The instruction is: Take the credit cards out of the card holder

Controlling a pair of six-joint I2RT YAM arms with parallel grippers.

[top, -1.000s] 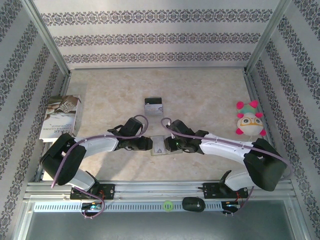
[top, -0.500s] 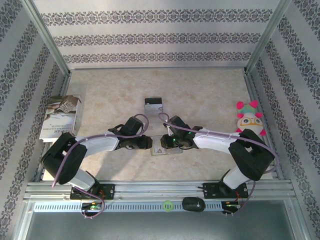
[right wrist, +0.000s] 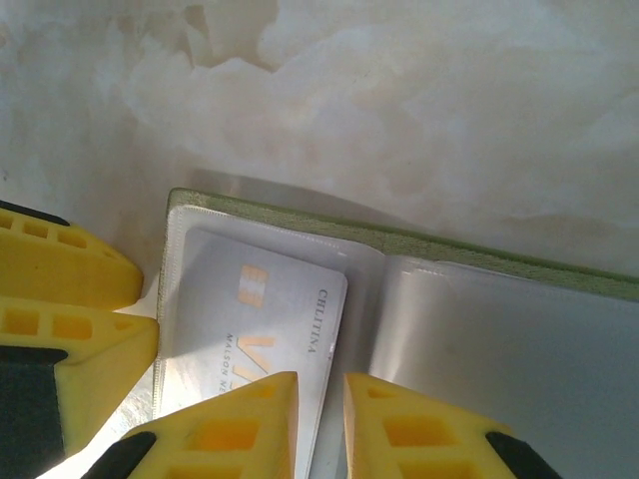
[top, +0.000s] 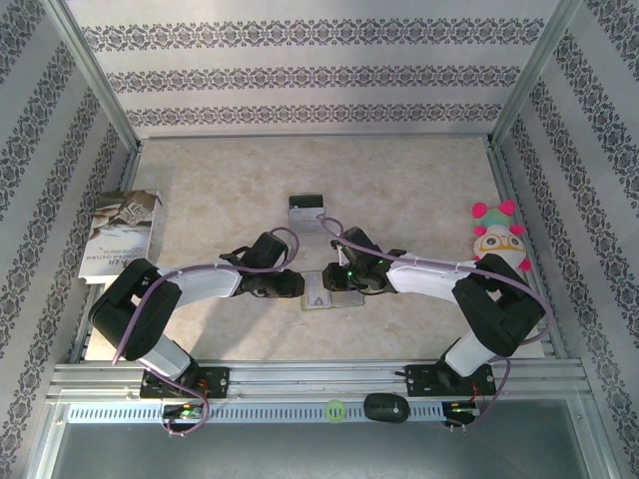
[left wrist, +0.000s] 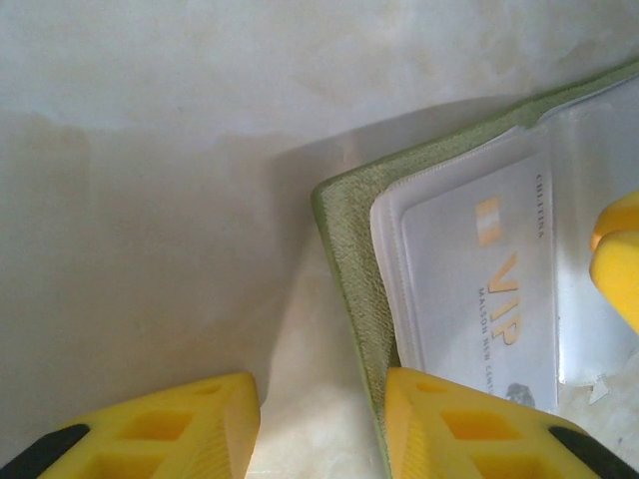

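bright, soft shadows; wrist closeups perhaps blurred

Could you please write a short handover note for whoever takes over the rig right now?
Left gripper: open, one finger on the edge of the open card holder.
Right gripper: nearly closed at the edge of the pocketed card; grip not confirmed.
Done: a loose card lies on the table behind the holder.
Left: pull out the pocketed card.
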